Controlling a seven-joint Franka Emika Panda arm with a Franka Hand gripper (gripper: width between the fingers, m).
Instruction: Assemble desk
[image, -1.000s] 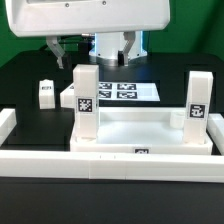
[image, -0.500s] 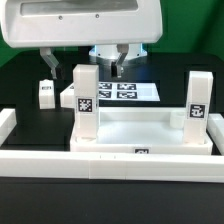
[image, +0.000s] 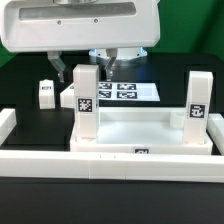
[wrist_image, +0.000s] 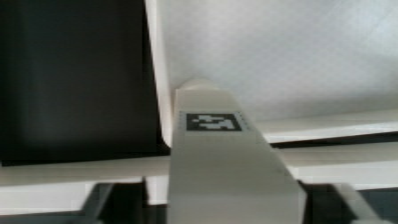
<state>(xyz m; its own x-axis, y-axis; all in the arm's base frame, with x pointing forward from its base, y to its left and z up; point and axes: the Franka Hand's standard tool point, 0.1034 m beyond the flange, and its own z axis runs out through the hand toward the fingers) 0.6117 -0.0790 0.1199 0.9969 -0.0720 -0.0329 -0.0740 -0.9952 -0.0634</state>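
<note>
The desk top (image: 150, 128), a white shallow tray, lies on the black table. Two white tagged legs stand upright at its corners: one at the exterior view's left (image: 85, 105), one at the right (image: 199, 100). A third leg (image: 45, 93) lies apart on the table further left. My gripper (image: 82, 68) straddles the top of the left leg, with a finger close on each side. In the wrist view that leg (wrist_image: 222, 150) fills the space between the dark fingers (wrist_image: 118, 200) of the gripper (wrist_image: 228, 205). Whether they press on it is unclear.
The marker board (image: 125, 90) lies flat behind the tray, under the arm. A long white border rail (image: 100, 160) runs along the front, with another piece (image: 6, 125) at the exterior view's left edge. The tray's floor (wrist_image: 285, 50) shows pale beyond the leg.
The gripper has come down a little over the left leg's top. Its fingers have drawn much closer together, now flanking that leg.
</note>
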